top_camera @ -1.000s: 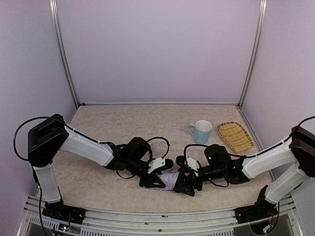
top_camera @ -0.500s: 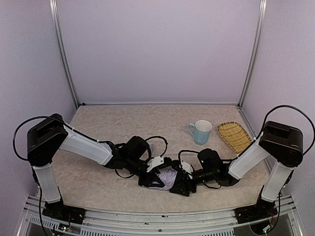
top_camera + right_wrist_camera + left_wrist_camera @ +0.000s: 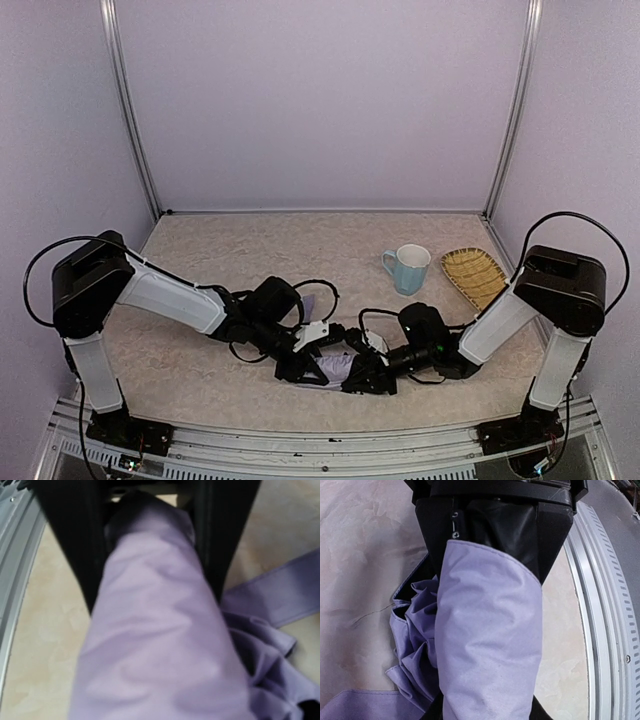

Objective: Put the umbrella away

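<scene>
From above, we see the umbrella [image 3: 336,363] lying on the table [image 3: 300,250] near its front edge, between the left gripper [image 3: 300,368] and the right gripper [image 3: 366,380]. In the left wrist view, the fingers [image 3: 432,535] pinch its rolled lavender fabric. In the right wrist view, the fabric fills the gap, squeezed from both sides.

A: Where is there room?
B: Over the back half of the table [image 3: 280,245]. The mug [image 3: 408,268] and woven tray [image 3: 478,277] block the far right. The left arm [image 3: 170,300] and right arm [image 3: 495,330] close off the front around the umbrella [image 3: 333,365], seemingly with no gap.
</scene>
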Available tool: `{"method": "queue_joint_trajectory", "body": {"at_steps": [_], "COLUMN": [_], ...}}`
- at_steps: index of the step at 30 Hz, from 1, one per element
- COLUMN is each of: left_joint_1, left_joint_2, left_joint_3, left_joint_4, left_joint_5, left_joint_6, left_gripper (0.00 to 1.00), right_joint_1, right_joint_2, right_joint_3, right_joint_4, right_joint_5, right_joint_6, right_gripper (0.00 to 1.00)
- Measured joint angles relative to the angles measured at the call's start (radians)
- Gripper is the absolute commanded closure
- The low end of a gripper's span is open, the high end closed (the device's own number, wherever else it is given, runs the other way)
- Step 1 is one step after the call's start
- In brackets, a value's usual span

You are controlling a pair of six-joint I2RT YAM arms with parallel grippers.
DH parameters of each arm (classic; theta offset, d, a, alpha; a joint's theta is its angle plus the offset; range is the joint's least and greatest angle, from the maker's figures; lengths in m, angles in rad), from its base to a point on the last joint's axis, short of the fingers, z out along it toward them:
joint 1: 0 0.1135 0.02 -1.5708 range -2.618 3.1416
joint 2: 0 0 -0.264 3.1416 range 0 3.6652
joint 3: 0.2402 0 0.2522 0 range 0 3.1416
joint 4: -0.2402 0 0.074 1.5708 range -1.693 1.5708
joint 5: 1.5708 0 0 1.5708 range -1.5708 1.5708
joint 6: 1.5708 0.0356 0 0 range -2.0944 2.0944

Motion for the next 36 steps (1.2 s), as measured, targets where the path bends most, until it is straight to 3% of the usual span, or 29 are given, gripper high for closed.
{"method": "queue_joint_trajectory", "body": {"at_steps": [4,8,14,18,23,28,36], "left_joint_1": [-0.005,-0.013,0.012,0.051,0.066,0.063,-0.002], "left_joint_2": [-0.014,-0.089,-0.385,-0.6,-0.731,-0.75,-0.724], "left_joint_3": [-0.033,-0.127,-0.34,-0.442,-0.512,-0.552,-0.579], "left_joint_4": [0.051,0.145,0.3,0.416,0.512,0.581,0.72], "left_joint_5": [-0.034,-0.135,-0.226,-0.253,-0.273,-0.214,-0.18], "left_joint_6": [-0.04,-0.073,-0.076,-0.079,-0.09,-0.108,-0.077], "left_gripper": [0.42,0.38,0.27,0.27,0.31,0.34,0.27], "right_joint_1": [0.002,0.004,-0.012,-0.057,-0.109,-0.127,-0.128], "right_joint_2": [0.0,-0.015,-0.137,-0.257,-0.401,-0.51,-0.563], "right_joint_3": [0.008,0.024,0.05,0.082,0.18,0.317,0.536], "right_joint_4": [-0.007,-0.032,-0.121,-0.209,-0.365,-0.507,-0.671], "right_joint_5": [-0.001,0.009,-0.005,-0.007,-0.014,-0.02,-0.123], "right_joint_6": [0.028,0.061,0.1,0.112,0.106,0.072,-0.004], "right_gripper": [1.0,1.0,1.0,1.0,1.0,1.0,1.0]}}
